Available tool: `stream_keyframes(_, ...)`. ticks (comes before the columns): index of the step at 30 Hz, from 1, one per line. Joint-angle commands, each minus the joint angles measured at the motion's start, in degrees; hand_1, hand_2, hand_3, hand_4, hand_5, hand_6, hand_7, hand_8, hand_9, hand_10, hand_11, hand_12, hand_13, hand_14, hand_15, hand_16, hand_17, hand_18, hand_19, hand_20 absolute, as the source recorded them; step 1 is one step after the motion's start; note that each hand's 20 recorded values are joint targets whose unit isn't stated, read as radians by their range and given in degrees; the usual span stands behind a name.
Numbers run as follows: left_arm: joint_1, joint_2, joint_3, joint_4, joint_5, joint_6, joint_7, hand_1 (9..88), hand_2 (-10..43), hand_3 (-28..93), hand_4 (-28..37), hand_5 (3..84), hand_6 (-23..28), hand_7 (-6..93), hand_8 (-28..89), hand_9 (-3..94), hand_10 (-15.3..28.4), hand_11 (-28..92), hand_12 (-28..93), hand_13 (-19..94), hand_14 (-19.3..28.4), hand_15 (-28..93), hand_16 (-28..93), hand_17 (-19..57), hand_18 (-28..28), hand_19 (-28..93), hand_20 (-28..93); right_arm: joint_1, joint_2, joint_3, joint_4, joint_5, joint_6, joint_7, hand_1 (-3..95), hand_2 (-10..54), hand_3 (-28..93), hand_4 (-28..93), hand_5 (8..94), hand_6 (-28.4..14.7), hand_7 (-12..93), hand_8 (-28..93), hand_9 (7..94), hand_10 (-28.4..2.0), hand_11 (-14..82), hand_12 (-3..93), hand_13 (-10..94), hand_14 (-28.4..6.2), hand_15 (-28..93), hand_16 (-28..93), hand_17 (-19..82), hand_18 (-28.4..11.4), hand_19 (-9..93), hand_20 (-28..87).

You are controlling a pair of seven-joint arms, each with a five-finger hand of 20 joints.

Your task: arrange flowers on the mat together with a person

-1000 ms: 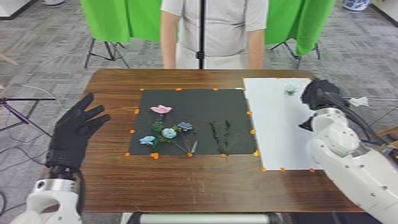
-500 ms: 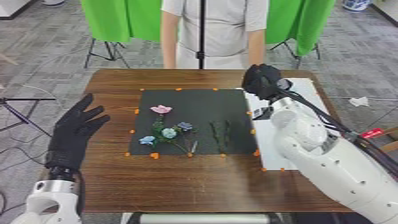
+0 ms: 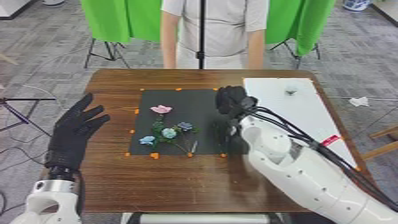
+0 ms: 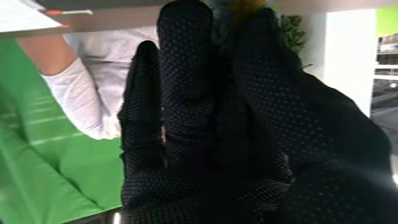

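Table (image 3: 133,190): brown, darker wood grain.
Mat (image 3: 191,100): dark grey, near black.
Edge marks (image 3: 155,156): orange.
Sheet (image 3: 271,107): white.
Top flower (image 3: 161,109): pink.
Middle flower (image 3: 169,133): pale blue.
Lower flower (image 3: 147,140): light blue.
Side flower (image 3: 185,126): dusky blue.
Left hand (image 3: 73,135): black.
Right hand (image 3: 234,102): black; right wrist view shows pale dots patterning the glove (image 4: 302,120).
Leaves (image 4: 291,32): green.
Arms (image 3: 289,172): white, dark spots.
Curtain (image 3: 111,20): bright green.

My two arms (image 3: 293,172) wear smooth white shells with rounded joints; black cables (image 3: 298,131) run along my right one. A silvery collar (image 3: 57,185) rings my left wrist, and my black fabric gloves (image 4: 187,75) carry tiny pale dots.
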Motion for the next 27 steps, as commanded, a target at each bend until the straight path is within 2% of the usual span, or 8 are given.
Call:
stream_keyframes(1,0.21,-0.15,0.12,0.09,-0.17,0.27,-0.53,23.4,4.4,80,-28.2,36.0,4.5,11.1,-9,35.5,16.9,23,9,27,25.2,47,-7,-8.7,26.2,49,15,-0.69,0.2,-1.37,-0.54,-3.63,-1.5,-0.47,57.5,-9.5,70,-28,75.9,4.8,21,-2,80.8,-7.5,6.4,30.6,72,-3.1,36,32,29,-14.0,72,19)
stream_keyframes(8,0.43,0.41,0.36,0.07,-0.71,0.76,0.04,23.5,4.4,81,-28.2,36.1,4.5,11.1,-9,35.5,16.7,23,9,27,25.2,47,-7,-8.7,26.1,49,15,-1.63,0.86,-1.33,-1.66,-4.39,-3.52,-1.32,53.7,-9.5,71,-28,72.5,4.8,20,-4,73.7,-8.9,13.5,22.3,69,-4.3,38,29,27,-14.6,72,19)
stream_keyframes(9,0.41,0.17,0.31,0.05,-0.52,0.63,-0.35,23.5,4.4,81,-28.2,36.0,4.6,11.0,-9,35.5,16.7,23,9,27,25.2,47,-7,-8.7,26.1,49,15,-1.91,0.74,-1.19,-1.68,-4.69,-3.87,-1.25,53.3,-9.5,72,-28,72.3,4.9,20,-4,73.2,-9.1,14.2,21.5,69,-4.4,38,29,27,-14.6,72,19)
stream_keyframes(13,0.11,0.24,0.5,0.15,-0.55,0.6,-0.21,23.6,4.5,81,-28.2,36.0,4.6,10.9,-9,35.5,16.8,23,9,27,25.2,48,-7,-8.7,26.1,49,15,-1.86,0.67,-1.02,-1.69,-4.67,-4.65,-0.93,51.1,-9.5,74,-28,69.5,5.3,20,-5,70.2,-9.7,17.4,18.0,67,-5.0,40,27,26,-14.9,72,19)
stream_keyframes(16,0.66,0.59,0.46,0.01,-0.85,0.9,0.38,23.7,4.5,81,-28.1,36.0,4.6,10.9,-9,35.5,16.8,23,9,27,25.2,48,-7,-8.7,26.1,49,15,-2.05,0.87,-0.75,-1.95,-4.75,-4.58,-1.15,49.8,-9.5,75,-28,68.1,5.2,19,-6,69.3,-10.0,18.8,16.3,67,-5.3,41,27,26,-15.0,71,19)
stream_keyframes(18,0.7,0.32,0.34,-0.03,-0.56,0.69,-0.23,23.8,4.5,81,-28.1,36.0,4.6,10.9,-9,35.6,16.8,23,9,27,25.3,48,-7,-8.7,26.1,49,15,-2.36,1.11,-0.52,-2.46,-4.59,-4.47,-0.86,48.8,-9.5,76,-28,67.3,5.5,19,-7,68.5,-10.1,19.3,15.5,66,-5.7,42,25,25,-15.1,72,19)
stream_keyframes(27,1.19,-0.02,0.1,-0.28,-0.2,0.72,-0.85,24.1,4.6,81,-28.0,36.1,4.9,10.9,-9,35.8,17.2,23,9,27,25.6,48,-7,-8.7,26.1,49,16,-2.46,0.86,0.07,-3.39,-4.77,-6.17,-0.65,44.3,-9.5,79,-28,65.5,5.5,18,-14,67.5,-10.4,20.0,14.8,65,-7.5,47,20,25,-16.0,73,20)
